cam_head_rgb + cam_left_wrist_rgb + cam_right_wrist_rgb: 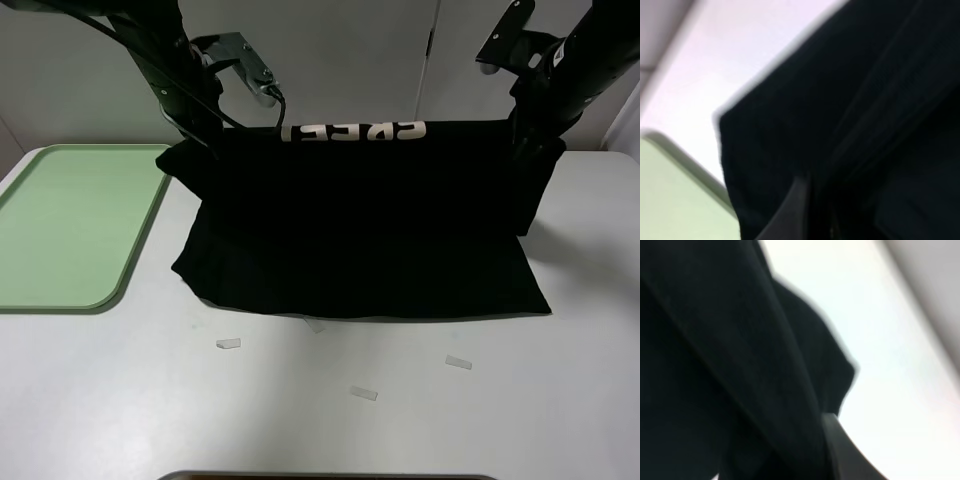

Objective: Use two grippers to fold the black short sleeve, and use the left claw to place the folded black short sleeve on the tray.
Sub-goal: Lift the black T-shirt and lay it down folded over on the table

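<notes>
Holding the far edge of the black short sleeve (370,230) raised, the left hand (197,140) and the right hand (532,138) each clamp one far corner. The cloth hangs taut between them, and its near half lies on the surface (300,410). This grip probably prepares a fold toward the near hem. The tray (140,240) lies just left of the shirt.

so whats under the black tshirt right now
The black cloth T-shirt drapes onto the white tabletop; one small pale strip peeks from its hem. Anything else beneath is covered.
</notes>
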You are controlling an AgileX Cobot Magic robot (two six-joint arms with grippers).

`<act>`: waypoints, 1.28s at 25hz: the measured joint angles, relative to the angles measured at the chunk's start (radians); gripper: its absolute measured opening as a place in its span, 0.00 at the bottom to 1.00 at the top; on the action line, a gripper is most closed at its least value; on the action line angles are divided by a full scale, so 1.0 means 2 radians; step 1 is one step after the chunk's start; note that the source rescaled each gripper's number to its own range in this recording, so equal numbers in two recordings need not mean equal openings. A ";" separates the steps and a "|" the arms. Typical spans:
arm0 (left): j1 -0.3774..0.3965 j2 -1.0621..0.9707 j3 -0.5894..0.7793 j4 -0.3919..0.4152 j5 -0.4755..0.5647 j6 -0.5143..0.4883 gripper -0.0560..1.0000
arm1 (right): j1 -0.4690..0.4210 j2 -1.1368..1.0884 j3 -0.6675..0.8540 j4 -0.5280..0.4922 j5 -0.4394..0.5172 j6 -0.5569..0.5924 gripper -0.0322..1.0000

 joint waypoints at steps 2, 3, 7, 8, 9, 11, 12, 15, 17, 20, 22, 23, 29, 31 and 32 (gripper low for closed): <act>0.000 0.000 0.000 -0.018 0.032 0.000 0.05 | 0.001 0.000 0.000 0.021 0.033 0.000 0.03; 0.000 0.000 0.000 -0.025 0.048 -0.001 0.05 | 0.001 0.000 0.000 0.032 0.048 0.000 0.03; 0.000 0.000 0.000 -0.044 0.088 -0.001 0.05 | 0.001 0.000 0.000 0.059 0.092 0.001 0.03; 0.000 0.000 0.000 -0.048 0.091 -0.001 0.05 | 0.001 0.000 0.000 0.062 0.100 0.001 0.03; 0.000 0.000 0.000 -0.049 0.094 -0.001 0.05 | 0.001 0.000 0.000 0.065 0.106 0.001 0.03; 0.000 0.001 0.000 -0.053 0.099 -0.001 0.05 | 0.001 0.000 0.000 0.068 0.116 0.002 0.03; 0.000 0.001 0.000 -0.056 0.101 -0.001 0.05 | 0.001 0.000 0.000 0.069 0.120 0.003 0.03; 0.000 0.005 0.000 -0.068 0.111 -0.001 0.05 | 0.001 0.000 0.000 0.069 0.124 0.012 0.03; 0.001 0.009 0.000 -0.076 0.114 -0.001 0.05 | 0.001 0.000 0.000 0.069 0.125 0.013 0.03; 0.001 0.013 0.000 -0.088 0.122 -0.001 0.05 | 0.000 0.000 0.000 0.069 0.126 0.013 0.03; 0.001 0.015 0.000 -0.095 0.128 -0.001 0.05 | 0.000 0.000 0.000 0.068 0.126 0.013 0.03; 0.001 0.015 0.000 -0.098 0.132 -0.001 0.05 | 0.000 0.000 0.000 0.067 0.123 0.013 0.03; 0.002 0.015 0.000 -0.102 0.143 -0.001 0.05 | 0.000 0.000 0.000 0.063 0.101 0.014 0.03; 0.002 0.015 0.000 -0.103 0.148 -0.002 0.05 | 0.000 0.000 0.004 0.061 0.088 0.013 0.03; 0.002 0.015 0.000 -0.103 0.150 -0.002 0.05 | 0.000 -0.001 0.009 0.058 0.080 0.012 0.03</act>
